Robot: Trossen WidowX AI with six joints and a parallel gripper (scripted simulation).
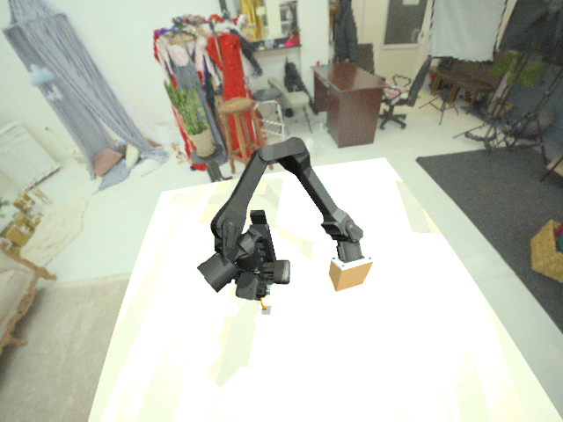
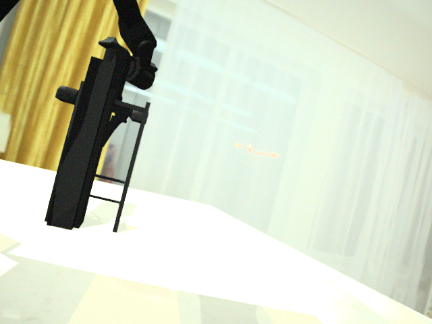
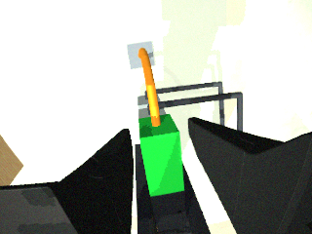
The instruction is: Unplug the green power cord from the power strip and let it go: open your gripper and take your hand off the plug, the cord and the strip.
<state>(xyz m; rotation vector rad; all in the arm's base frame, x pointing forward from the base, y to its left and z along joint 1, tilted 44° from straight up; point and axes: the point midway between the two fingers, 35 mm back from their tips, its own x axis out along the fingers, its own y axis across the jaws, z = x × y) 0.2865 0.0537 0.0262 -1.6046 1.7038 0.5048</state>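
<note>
Toward the left of the pale tabletop [image 1: 363,363], the top view shows the dark arm [image 1: 281,158] folded over and pointing its claw [image 1: 257,297] steeply down, close to the surface. A short piece of orange cord [image 1: 263,305] pokes out just below the claw and ends at a small grey square [image 1: 266,310] lying on the tabletop. Well to the right of that stands the tan block [image 1: 349,274] that carries the arm's foot. In the wrist view, going the same way across, the left finger [image 3: 97,175] comes first as a dark wedge, then a thin bright strip of tabletop, then the green plug [image 3: 162,159]. The plug stands between the two fingers with the orange cord rising from its far end and curving over to the grey square. A second bright strip separates the plug from the right finger [image 3: 241,163]. The claw is therefore partly spread and straddles the plug without pinching it; it grips nothing. A dark part sits directly beneath the plug on the near side, but whether that is the power strip cannot be told. Behind the plug runs a thin dark frame [image 3: 214,94]. From the exterior view a tall dark slab, tilted slightly, stands on the tabletop and mostly hides the claw, and the plug is hidden there.
</note>
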